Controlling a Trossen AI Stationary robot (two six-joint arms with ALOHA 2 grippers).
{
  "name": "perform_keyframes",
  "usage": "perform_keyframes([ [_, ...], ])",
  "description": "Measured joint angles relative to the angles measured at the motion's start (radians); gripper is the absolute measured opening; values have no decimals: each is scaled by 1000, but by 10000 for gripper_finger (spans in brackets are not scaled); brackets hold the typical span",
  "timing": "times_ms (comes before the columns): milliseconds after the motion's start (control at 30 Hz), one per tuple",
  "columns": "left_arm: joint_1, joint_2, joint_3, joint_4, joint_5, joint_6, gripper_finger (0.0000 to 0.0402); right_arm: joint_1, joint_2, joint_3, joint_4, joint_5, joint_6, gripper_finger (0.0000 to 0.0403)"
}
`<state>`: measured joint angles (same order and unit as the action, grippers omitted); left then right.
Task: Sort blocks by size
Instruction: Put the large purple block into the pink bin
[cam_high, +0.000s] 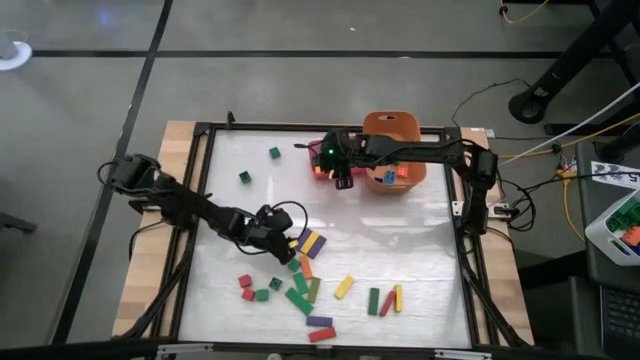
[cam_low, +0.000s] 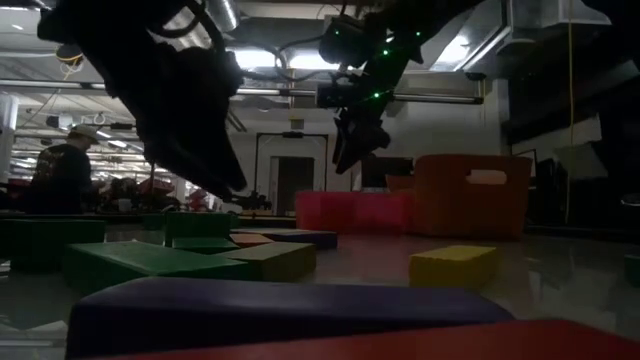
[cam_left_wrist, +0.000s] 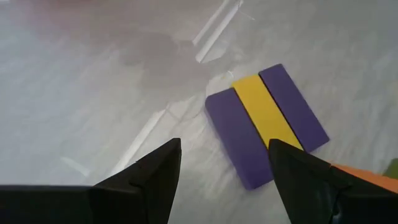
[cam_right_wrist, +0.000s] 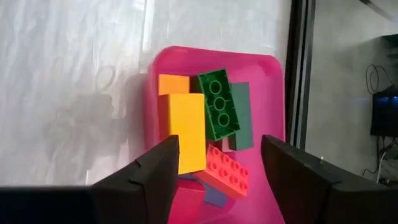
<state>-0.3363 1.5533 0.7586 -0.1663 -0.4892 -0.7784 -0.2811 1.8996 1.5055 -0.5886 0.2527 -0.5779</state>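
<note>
Low view: red bar (cam_low: 280, 305) lies nearest, green and yellow blocks behind.
High view: left end effector (cam_high: 283, 231) beside scattered blocks (cam_high: 310, 290); right end effector (cam_high: 335, 172) over pink tray (cam_high: 322, 150).
Wrist views: both sets of fingers apart, empty.

A grey floor (cam_high: 300, 60) spreads around the table (cam_high: 180, 180), crossed by dark seam lines, with a black stand base (cam_high: 533, 104) and loose yellow and black cables (cam_high: 575, 130) trailing off on one side. At table height the room is dim, and bright ceiling lights (cam_low: 265, 60) glare among the overhead ducts and beams. Straight back there's a dark doorway (cam_low: 293, 175) in a pale frame. Off at the far edge, a person in a hat (cam_low: 65, 170) stands among cluttered benches.
</note>
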Motion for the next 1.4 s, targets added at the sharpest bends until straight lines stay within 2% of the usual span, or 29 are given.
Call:
perform_keyframes([
  [200, 0, 79, 0, 103, 19, 35, 227, 0, 0, 0, -23, -1, -6, 227],
  [433, -2, 141, 1, 113, 18, 20, 227, 0, 0, 0, -52, -10, -6, 227],
  [700, 2, 154, 4, 103, 7, 26, 227, 19, 0, 0, -125, -7, -2, 227],
  [833, 21, 152, 4, 99, 6, 74, 227, 64, 0, 0, -150, -2, -2, 227],
  [1400, 57, 155, 25, 92, 6, 79, 227, 321, 0, 0, -231, 0, 3, 227],
])
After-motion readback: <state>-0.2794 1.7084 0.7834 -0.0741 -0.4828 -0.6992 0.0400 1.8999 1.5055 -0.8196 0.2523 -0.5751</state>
